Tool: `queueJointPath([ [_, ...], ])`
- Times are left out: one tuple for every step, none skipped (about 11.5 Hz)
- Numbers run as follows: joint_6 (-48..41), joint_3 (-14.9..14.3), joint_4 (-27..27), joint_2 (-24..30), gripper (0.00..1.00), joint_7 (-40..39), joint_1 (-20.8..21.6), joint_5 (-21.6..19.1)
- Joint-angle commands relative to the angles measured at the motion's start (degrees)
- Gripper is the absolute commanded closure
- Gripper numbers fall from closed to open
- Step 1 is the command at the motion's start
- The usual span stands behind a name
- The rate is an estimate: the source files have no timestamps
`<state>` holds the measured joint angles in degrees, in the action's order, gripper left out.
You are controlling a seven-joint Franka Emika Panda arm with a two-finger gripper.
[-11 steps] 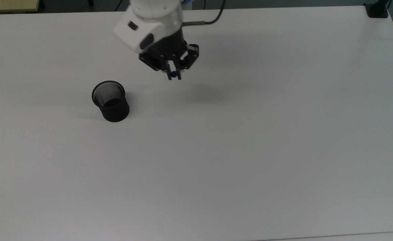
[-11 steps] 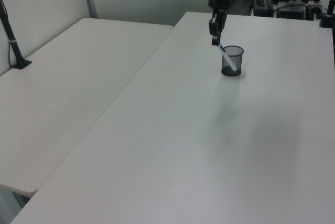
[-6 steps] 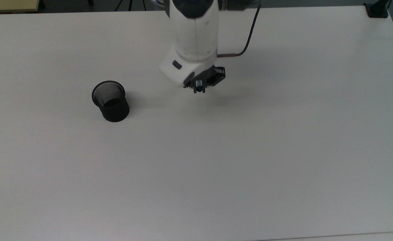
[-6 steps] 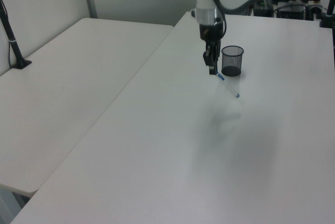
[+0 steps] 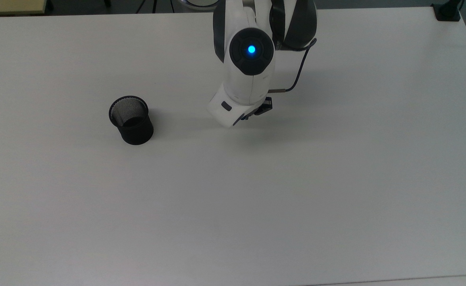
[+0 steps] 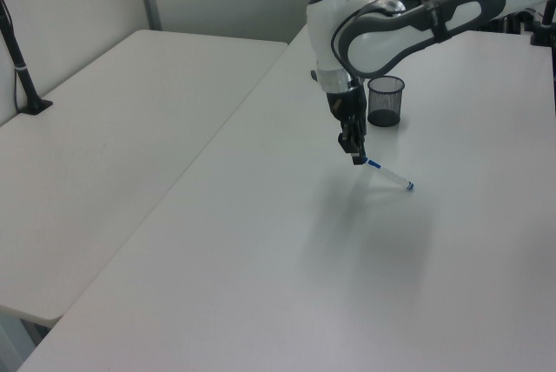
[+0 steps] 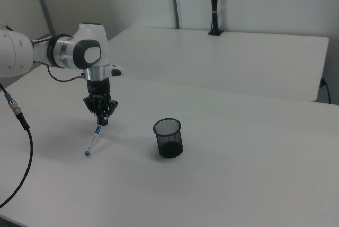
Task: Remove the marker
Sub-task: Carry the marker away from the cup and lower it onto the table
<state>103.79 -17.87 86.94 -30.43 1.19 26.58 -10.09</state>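
The marker (image 6: 388,175) hangs tilted from the gripper (image 6: 357,158), top end pinched between the closed fingers, lower blue end at or just above the white table (image 5: 336,178); contact can't be told. In the right view the marker (image 7: 95,139) slants down toward 7 o'clock from the gripper (image 7: 101,121). Black mesh cup (image 5: 131,120) stands upright, apart from the marker, at approx 9 o'clock of the arm in the top view. Cup interior looks empty.
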Motion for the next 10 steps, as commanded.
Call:
queueJointPath([
  [3.4,-0.7,0.9,-1.9,0.79,0.5,0.8,-0.1],
  [4.4,-0.7,0.9,-2.1,0.72,0.5,0.8,0.1],
  [5.5,-0.7,1.0,-2.3,0.69,0.5,0.8,0.1],
  [5.4,-0.8,1.0,-2.3,0.64,0.4,0.8,0.1],
  [5.3,-0.8,1.0,-2.2,0.34,0.4,0.8,0.2],
  [5.2,-0.8,1.0,-1.7,0.13,0.4,0.8,0.5],
  [4.9,-0.8,1.0,-0.2,0.00,0.4,0.7,0.9],
  [4.8,-0.9,1.6,1.9,0.00,0.5,0.2,1.8],
  [4.8,-0.9,2.2,4.5,0.00,0.5,-0.5,3.0],
  [4.8,-0.8,3.0,7.5,0.00,0.5,-1.7,4.5],
])
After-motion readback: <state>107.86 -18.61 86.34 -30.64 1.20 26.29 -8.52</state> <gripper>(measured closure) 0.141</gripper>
